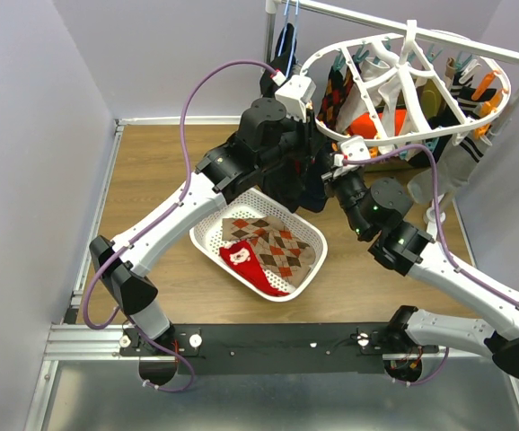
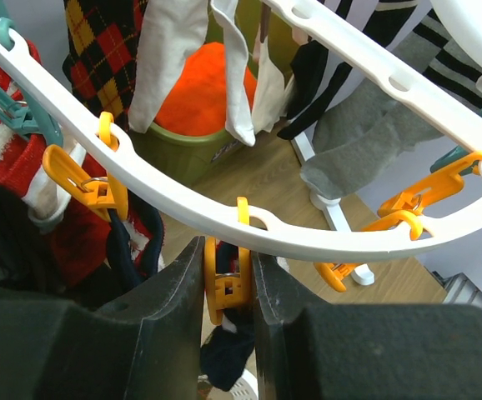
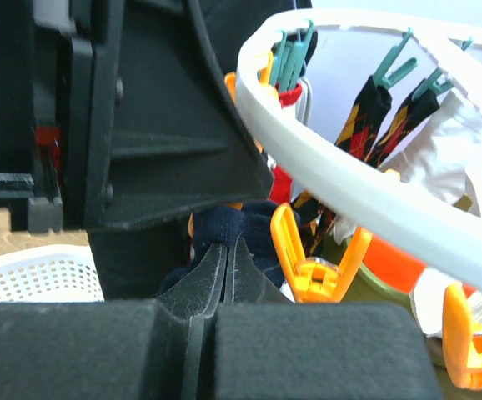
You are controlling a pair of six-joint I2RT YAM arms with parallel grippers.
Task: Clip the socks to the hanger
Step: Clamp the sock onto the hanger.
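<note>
**Jaws both clamped**

Left jaws squeezed on an orange plastic clip (image 2: 227, 279) hanging off the big white plastic oval hanger (image 2: 308, 237). Right jaws pinched together on a soft dark navy sock (image 3: 256, 223) just below that clip. Down in the white perforated basket (image 1: 207, 247): argyle socks (image 1: 277, 244), one red sock (image 1: 246, 260).
</note>
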